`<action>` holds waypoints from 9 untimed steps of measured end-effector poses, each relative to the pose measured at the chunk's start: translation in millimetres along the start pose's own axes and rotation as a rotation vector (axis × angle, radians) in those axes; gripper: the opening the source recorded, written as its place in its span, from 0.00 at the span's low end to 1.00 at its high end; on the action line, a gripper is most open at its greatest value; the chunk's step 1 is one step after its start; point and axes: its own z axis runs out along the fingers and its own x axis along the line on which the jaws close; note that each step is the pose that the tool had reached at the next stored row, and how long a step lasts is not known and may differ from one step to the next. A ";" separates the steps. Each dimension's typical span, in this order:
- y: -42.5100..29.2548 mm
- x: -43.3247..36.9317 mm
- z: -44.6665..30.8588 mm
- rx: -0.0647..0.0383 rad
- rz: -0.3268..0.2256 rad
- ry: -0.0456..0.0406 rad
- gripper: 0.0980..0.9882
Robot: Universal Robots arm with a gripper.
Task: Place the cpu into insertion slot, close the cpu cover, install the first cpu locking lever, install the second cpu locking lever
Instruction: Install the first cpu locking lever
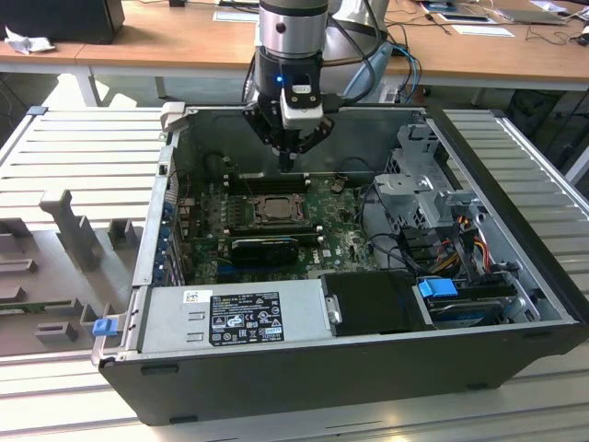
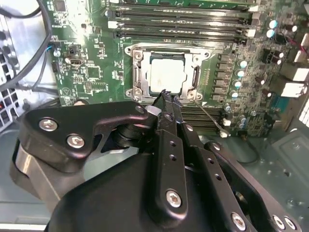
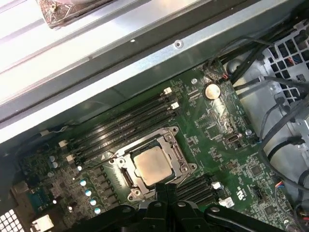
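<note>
The cpu (image 2: 166,72) (image 3: 152,166), a pale square chip, lies flat in the insertion slot (image 2: 192,77) (image 3: 124,178) on the green board. The silvery cpu cover (image 2: 139,72) (image 3: 169,137) lies down around it, the chip showing through its window. A thin wire lever (image 2: 212,118) sticks out from the socket's corner over the memory slots. My gripper (image 2: 166,95) (image 3: 165,189) is shut with nothing between its fingers, its tips well above the socket's edge. In the exterior view the gripper (image 1: 288,158) hangs over the back of the socket (image 1: 273,210).
Long black memory slots (image 2: 183,21) (image 3: 120,128) flank the socket on both sides. The case wall (image 3: 145,67) runs close behind the board. Cable bundles (image 3: 275,125) and a drive cage (image 1: 423,184) stand at the exterior view's right, a power supply (image 1: 244,313) in front.
</note>
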 end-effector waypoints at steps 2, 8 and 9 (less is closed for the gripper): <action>0.0 0.0 0.0 -0.002 -0.039 -0.0022 0.01; 0.0 0.0 0.1 -0.007 -0.175 -0.0054 0.01; 0.0 0.0 0.2 -0.007 -0.186 -0.0055 0.01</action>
